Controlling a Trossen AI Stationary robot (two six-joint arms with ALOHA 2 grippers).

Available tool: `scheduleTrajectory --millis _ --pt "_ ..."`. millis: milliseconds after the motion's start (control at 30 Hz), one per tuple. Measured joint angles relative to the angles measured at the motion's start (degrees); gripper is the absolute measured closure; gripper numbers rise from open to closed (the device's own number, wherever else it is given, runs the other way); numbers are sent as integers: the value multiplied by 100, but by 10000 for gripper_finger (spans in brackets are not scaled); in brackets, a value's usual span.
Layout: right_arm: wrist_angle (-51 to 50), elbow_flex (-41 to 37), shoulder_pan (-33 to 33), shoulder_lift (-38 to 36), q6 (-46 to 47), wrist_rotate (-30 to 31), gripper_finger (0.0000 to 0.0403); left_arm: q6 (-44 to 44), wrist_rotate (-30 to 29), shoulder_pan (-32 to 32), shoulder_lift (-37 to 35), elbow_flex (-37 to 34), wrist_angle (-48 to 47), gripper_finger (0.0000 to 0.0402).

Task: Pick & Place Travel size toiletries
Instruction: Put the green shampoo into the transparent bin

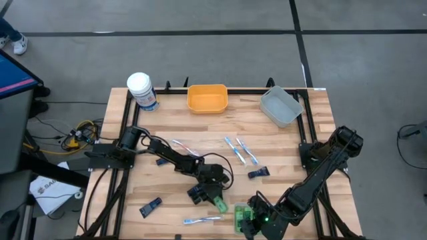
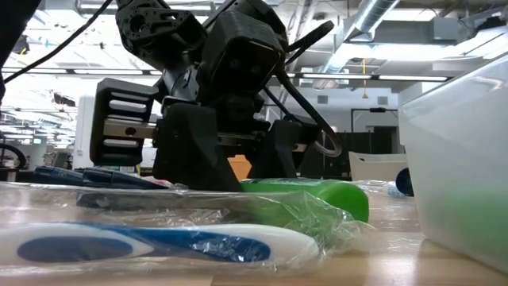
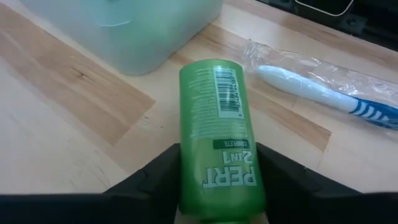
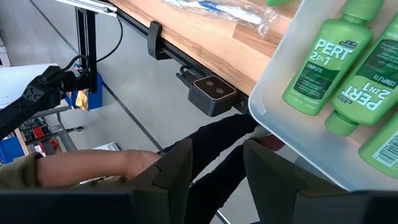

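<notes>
You have 3 green Pert bottles [image 4: 323,62] already in the clear bin [image 4: 273,102], with your right gripper [image 4: 217,162] empty beside it. Your left gripper [image 3: 217,186] clasps another Pert bottle [image 3: 217,124] lying on the table [image 3: 62,137]; toothbrushes [image 1: 240,150] and navy tubes [image 1: 258,173] remain scattered.

The table [image 1: 280,143] was pale wood planking with visible grain and a smooth matt finish, framed in black metal. On it, beside the frosted translucent plastic bin [image 3: 124,31], the green bottle [image 3: 217,124] looked like smooth, slightly glossy plastic, and the toothbrush [image 3: 323,93] next to the bottle lay in crinkled, shiny clear film. The left gripper [image 3: 217,180] fingers either side of the bottle looked matt black plastic.
</notes>
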Motion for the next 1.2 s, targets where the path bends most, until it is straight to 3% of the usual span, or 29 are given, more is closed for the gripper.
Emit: scheduleTrajectory --millis 133,367,533,867,1200 --pt "0 0 0 0 -95 2 266 -255 -25 2 -2 -2 15 241" --pt "-2 0 0 0 -306 4 269 -1004 -153 23 -103 -13 -76 224" --pt "-16 0 -48 0 -637 17 269 -1131 -626 28 -538 -27 -383 242" --pt "-161 0 -379 0 -1195 641 257 -1562 -2090 33 -2271 -854 -590 226" --pt "-367 0 -1291 -35 -2176 762 152 -2412 -3336 33 -4479 -2076 -585 231"
